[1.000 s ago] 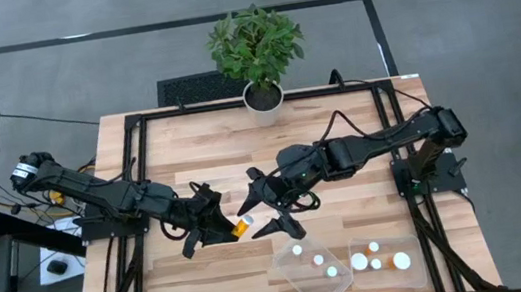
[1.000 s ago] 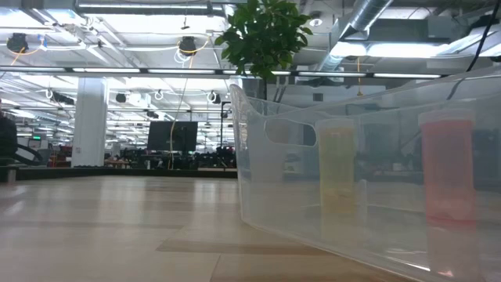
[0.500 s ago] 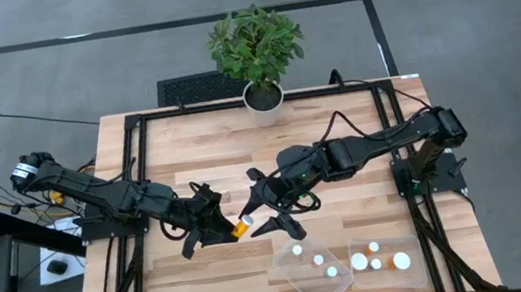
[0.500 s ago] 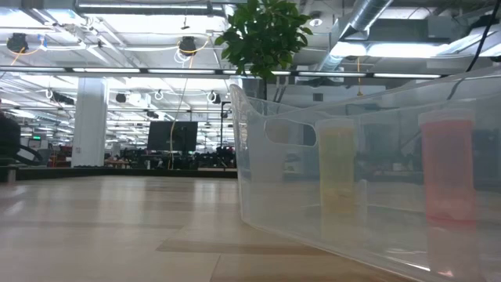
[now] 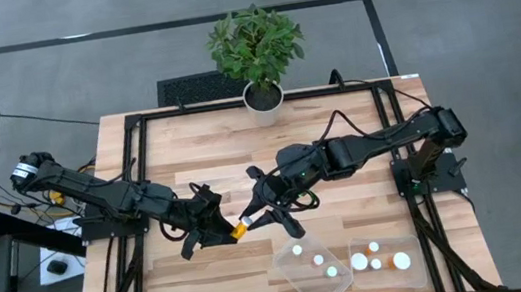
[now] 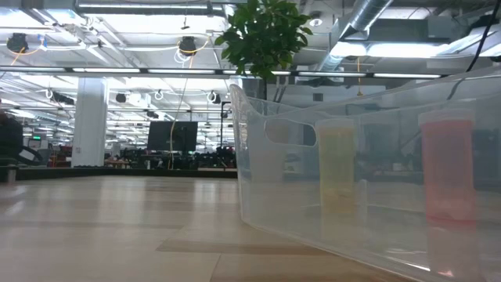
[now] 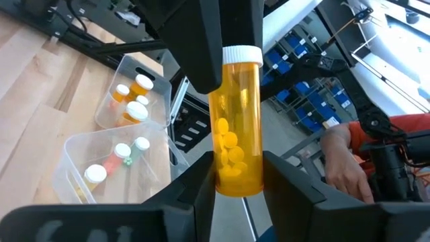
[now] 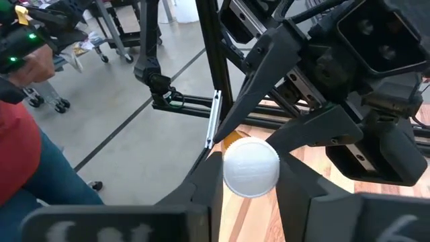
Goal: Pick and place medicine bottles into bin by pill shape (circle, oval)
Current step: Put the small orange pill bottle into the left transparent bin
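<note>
An amber bottle with a white cap is seen held in the air above the middle of the wooden worktop, between the two arms. The left claw is closed on the lower body of the amber bottle, its fingers pressed to either side, and round yellow pills are visible through the wall. The right claw is brought in from the opposite side, and its fingers are set against the white cap, one on each side; the grip appears closed on the cap end, so the bottle is held by both claws at once. In the high view the bottle is lying roughly level, with the capped end toward the right arm. Two clear plastic bins are placed at the near right corner of the worktop: the left bin is turned at an angle and holds three capped bottles, and the right bin holds four. In the low view the wall of a clear bin fills the right half, with a yellowish bottle and a pinkish-red bottle standing upright inside it. A potted plant is stationed at the far edge of the worktop. A person's hand and a red sleeve are recorded in the room beyond.
</note>
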Available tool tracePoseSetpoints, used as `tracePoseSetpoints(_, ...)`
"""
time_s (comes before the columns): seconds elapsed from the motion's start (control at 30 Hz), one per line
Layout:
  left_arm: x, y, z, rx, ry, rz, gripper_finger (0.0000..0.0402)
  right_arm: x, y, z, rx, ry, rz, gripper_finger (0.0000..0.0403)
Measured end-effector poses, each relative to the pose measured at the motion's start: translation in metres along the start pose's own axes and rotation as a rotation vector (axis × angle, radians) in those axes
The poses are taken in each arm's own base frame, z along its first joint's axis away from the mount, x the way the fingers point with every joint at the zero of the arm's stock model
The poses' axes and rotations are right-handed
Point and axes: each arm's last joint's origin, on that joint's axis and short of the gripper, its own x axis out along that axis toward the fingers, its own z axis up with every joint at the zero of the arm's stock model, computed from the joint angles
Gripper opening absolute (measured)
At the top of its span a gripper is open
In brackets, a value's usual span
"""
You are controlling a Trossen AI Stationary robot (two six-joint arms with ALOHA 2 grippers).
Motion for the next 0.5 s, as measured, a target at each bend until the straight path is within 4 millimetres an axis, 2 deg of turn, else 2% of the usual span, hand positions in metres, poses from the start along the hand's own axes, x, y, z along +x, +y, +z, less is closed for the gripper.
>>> tracePoseSetpoints(0.23,0.0,0.0,-0.001,-0.017,0.017,-0.015,0.0143,-0.001,0.0,0.0,0.027,0.004,0.0,0.0112)
tracePoseSetpoints(0.33,0.0,0.0,-0.002,-0.052,0.051,-0.029,0.0169,-0.011,0.003,0.003,0.035,0.028,-0.004,0.0114)
tracePoseSetpoints(0.4,-0.002,0.001,-0.005,-0.076,0.088,-0.016,0.0183,-0.025,0.007,0.005,0.046,0.061,-0.027,0.0111)
tracePoseSetpoints(0.5,-0.007,0.004,-0.008,-0.085,0.129,0.04,0.0196,-0.041,0.02,0.005,0.056,0.135,-0.089,0.011)
